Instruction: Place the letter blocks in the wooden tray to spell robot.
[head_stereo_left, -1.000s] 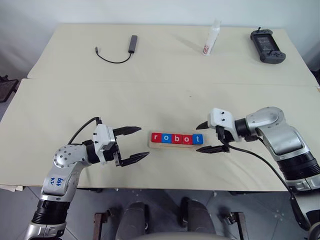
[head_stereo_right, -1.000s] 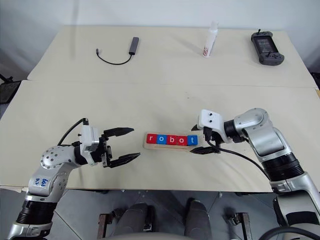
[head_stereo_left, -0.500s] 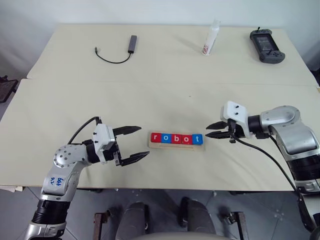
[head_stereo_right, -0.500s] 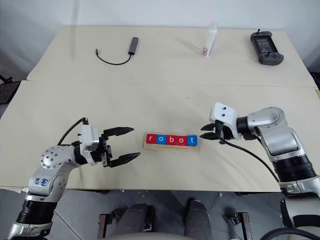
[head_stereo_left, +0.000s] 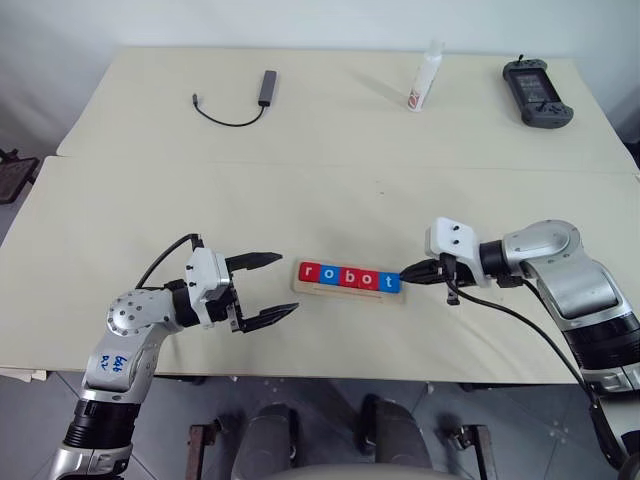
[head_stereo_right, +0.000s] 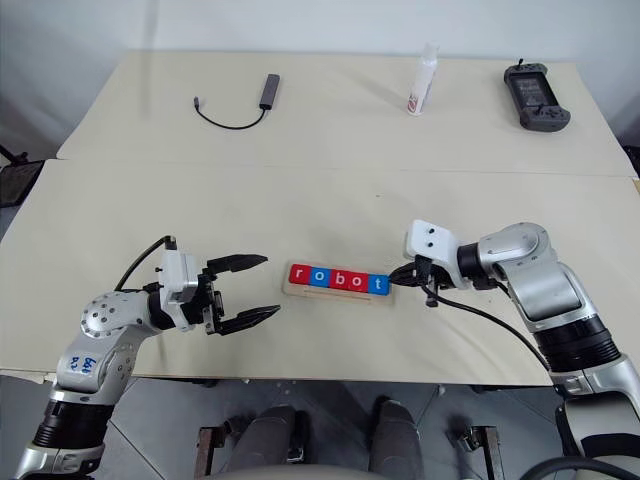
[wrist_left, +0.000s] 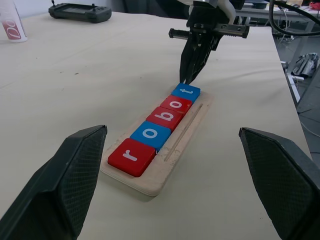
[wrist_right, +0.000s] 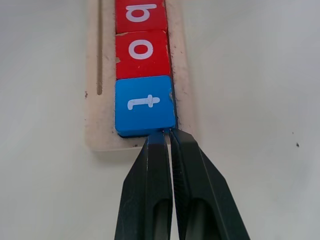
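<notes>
Five letter blocks (head_stereo_left: 350, 277), red and blue, lie in a row in the wooden tray (wrist_left: 182, 145) and read "robot". The tray sits near the table's front edge, between my two grippers. My right gripper (head_stereo_left: 404, 274) is shut, and its joined tips (wrist_right: 167, 137) touch the outer edge of the blue t block (wrist_right: 144, 104) at the tray's right end. My left gripper (head_stereo_left: 288, 283) stands open just left of the tray, pointing at it with nothing between its fingers.
On the far table lie a dark USB hub with cable (head_stereo_left: 265, 87), a white bottle (head_stereo_left: 425, 78) and a black controller (head_stereo_left: 538, 92). A seam runs between the two tables behind the tray. The table's front edge is close below both grippers.
My right gripper went from open around the tray's right end to shut; it drew back to the right, then came in again to touch the t block. The left arm stayed still.
</notes>
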